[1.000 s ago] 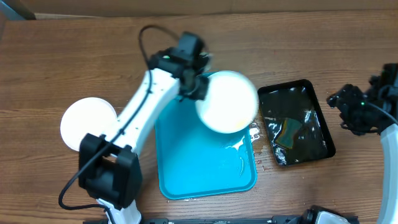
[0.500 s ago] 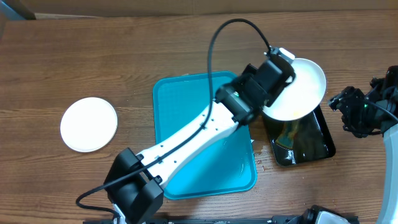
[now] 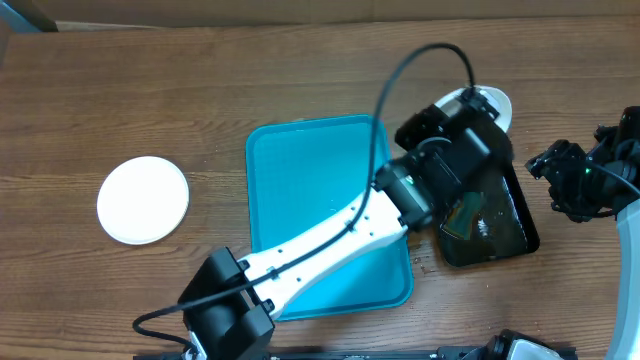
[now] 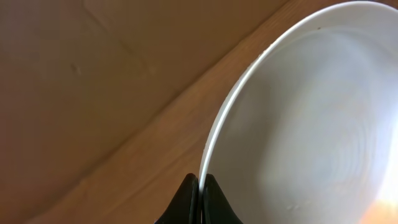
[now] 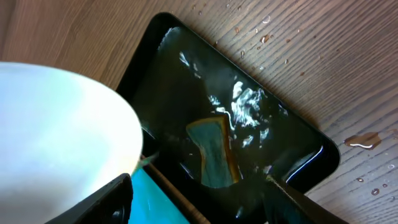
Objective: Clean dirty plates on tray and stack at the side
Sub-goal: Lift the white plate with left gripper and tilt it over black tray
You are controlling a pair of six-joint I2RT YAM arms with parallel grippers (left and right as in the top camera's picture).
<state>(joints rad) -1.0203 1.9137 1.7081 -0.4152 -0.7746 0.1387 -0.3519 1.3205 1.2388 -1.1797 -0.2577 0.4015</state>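
Note:
My left gripper (image 3: 462,112) is shut on the rim of a white plate (image 3: 494,103), held steeply tilted above the far end of the black tray. In the left wrist view the fingers (image 4: 190,194) pinch the plate (image 4: 311,124) at its edge. A second white plate (image 3: 143,199) lies flat on the table at the far left. Between them sits the turquoise tray (image 3: 300,180), with no plate on it. My right gripper (image 3: 548,175) hovers to the right of the black tray, open, nothing between its fingers. From the right wrist, the held plate (image 5: 56,137) fills the left side.
A glossy black tray (image 3: 520,225) holding water and a sponge (image 5: 214,152) lies right of the turquoise tray (image 5: 155,199). Water drops (image 5: 360,140) spot the wood around it. The left arm stretches diagonally over the turquoise tray.
The left arm has swung the plate from over the turquoise tray rightwards to above the black tray's far end, tipping it more on edge. The right arm has stayed still.

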